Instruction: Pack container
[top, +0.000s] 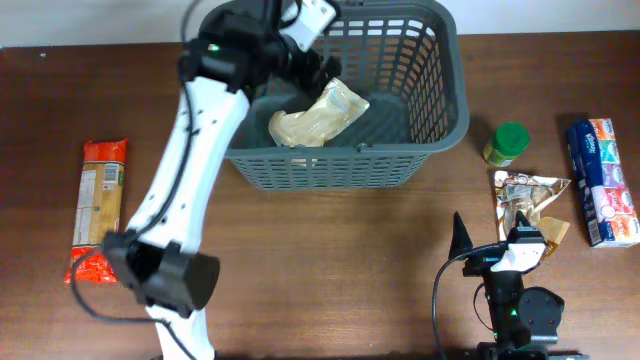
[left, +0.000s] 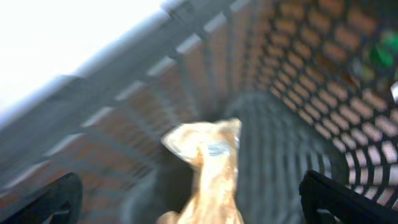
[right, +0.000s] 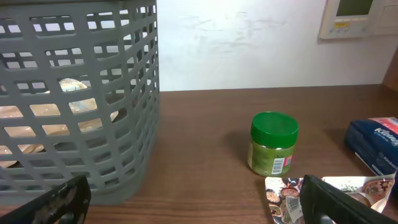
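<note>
The dark grey slotted basket (top: 440, 100) stands at the back middle of the table. A tan crinkled packet (top: 320, 115) lies on its base. My left gripper (top: 312, 62) is high over the basket, well above the packet. In the left wrist view its fingers (left: 193, 211) are wide apart, with the packet (left: 208, 168) lying loose between and below them and the basket wall (left: 292, 74) behind. My right gripper (top: 495, 245) is open and empty at the front right. In the right wrist view (right: 193, 205) it faces the basket (right: 74, 93).
An orange-red pasta pack (top: 98, 210) lies at the far left. A green-lidded jar (top: 508, 143) (right: 273, 143), a printed snack pouch (top: 528, 200) (right: 292, 193) and a blue tissue pack (top: 602, 180) (right: 373, 146) lie right of the basket, near my right gripper.
</note>
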